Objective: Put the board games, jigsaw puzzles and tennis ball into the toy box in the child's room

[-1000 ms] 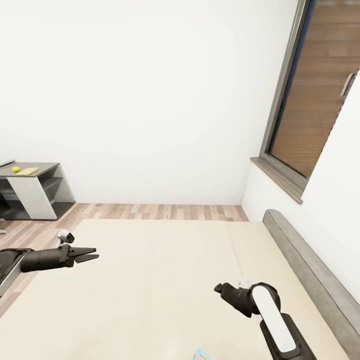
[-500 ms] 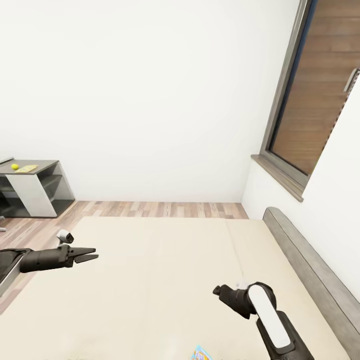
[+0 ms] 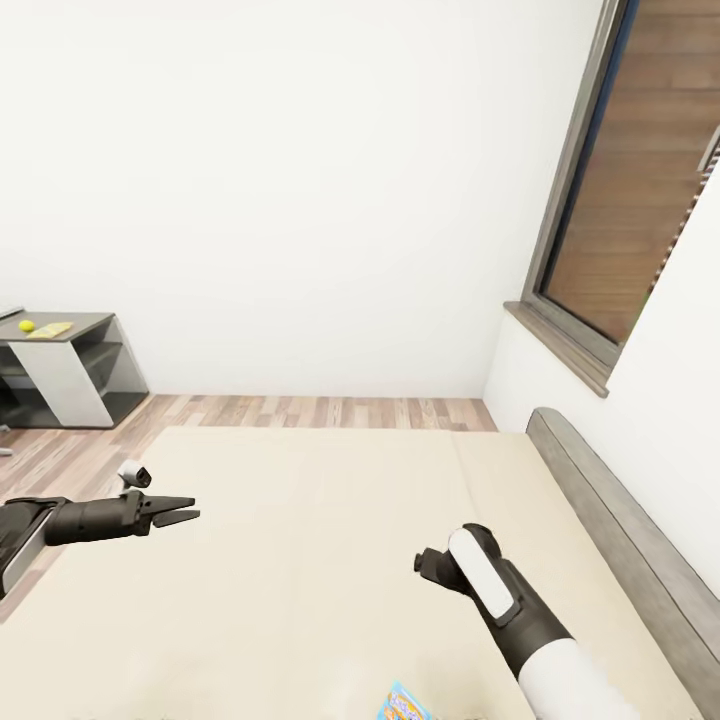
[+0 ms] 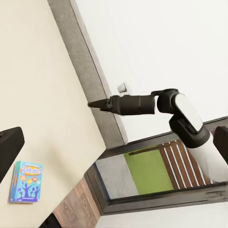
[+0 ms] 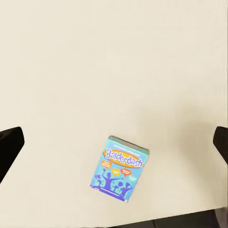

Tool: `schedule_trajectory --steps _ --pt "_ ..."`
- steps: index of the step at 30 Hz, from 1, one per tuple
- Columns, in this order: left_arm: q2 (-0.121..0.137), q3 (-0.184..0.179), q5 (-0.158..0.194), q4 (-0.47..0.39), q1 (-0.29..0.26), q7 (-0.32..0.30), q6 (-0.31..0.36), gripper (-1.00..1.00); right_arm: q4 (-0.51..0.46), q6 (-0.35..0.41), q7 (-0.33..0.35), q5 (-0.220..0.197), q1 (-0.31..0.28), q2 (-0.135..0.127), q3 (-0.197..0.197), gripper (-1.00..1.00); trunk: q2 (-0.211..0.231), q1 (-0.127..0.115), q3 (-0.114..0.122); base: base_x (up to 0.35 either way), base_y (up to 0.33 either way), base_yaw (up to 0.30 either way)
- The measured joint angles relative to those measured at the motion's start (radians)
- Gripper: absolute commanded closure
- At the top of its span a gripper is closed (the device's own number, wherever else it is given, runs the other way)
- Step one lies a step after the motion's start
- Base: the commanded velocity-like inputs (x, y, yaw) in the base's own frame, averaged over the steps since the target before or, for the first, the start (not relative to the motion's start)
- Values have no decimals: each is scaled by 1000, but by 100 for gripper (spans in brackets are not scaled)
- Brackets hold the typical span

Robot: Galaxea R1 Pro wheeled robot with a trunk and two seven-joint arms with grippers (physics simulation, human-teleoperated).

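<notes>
A small blue board game [image 5: 119, 169] marked "Balderdash" lies flat on the beige bed [image 3: 320, 540]; it also peeks in at the near edge of the head view as the blue box [image 3: 405, 704] and shows in the left wrist view [image 4: 26, 182]. My right gripper [image 4: 96, 103] hovers above the mattress over this box, open and holding nothing. My left gripper [image 3: 186, 510] hangs over the bed's left side, open and empty. Far off at the left, the tennis ball [image 3: 26, 326] and a flat yellow item [image 3: 52, 329] rest on the dark grey table [image 3: 85, 325].
A grey headboard [image 3: 620, 530] runs along the bed's right side under a tall window [image 3: 640, 200]. A white wall stands behind the bed. Wood-plank floor [image 3: 320, 412] lies between the bed's far edge and that wall.
My right forearm has moved forward and to the left, and its wrist has shifted a little left. The head camera has tilted slightly. The left arm has barely moved.
</notes>
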Motion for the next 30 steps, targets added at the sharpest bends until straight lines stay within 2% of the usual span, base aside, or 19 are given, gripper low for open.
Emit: schedule_trajectory --steps 4,7,15,21,23,25,26,30 --pt "-1 1 0 0 0 14 0 -100 22 -19 -1 72 -20 10 36 -100 0 0 -7 0 0 0" --pt "-2 1 1 0 0 24 0 -100 28 -25 -1 95 -24 12 46 -100 0 0 -12 0 0 0" --pt "-3 3 0 -1 0 37 0 -100 53 -30 10 112 -28 13 53 -100 0 0 -25 0 0 0" --pt "-6 3 -1 -12 -3 69 2 -100 61 -25 12 114 -29 13 53 -100 0 0 -35 0 0 0" --pt "-16 2 -1 -16 -5 104 3 -100 62 -24 12 115 -29 14 53 -100 0 0 -38 0 0 0" --pt "-36 2 -2 -21 -5 176 4 -100 63 -22 12 116 -29 13 54 -100 0 0 -41 0 0 0" --pt "-52 2 -3 -24 -6 243 6 -100 63 -22 12 116 -29 13 54 -100 0 0 -43 0 0 0" --pt "-86 3 -2 -27 -8 413 9 -100 64 -22 13 116 -29 13 55 -100 0 0 -49 0 0 0"
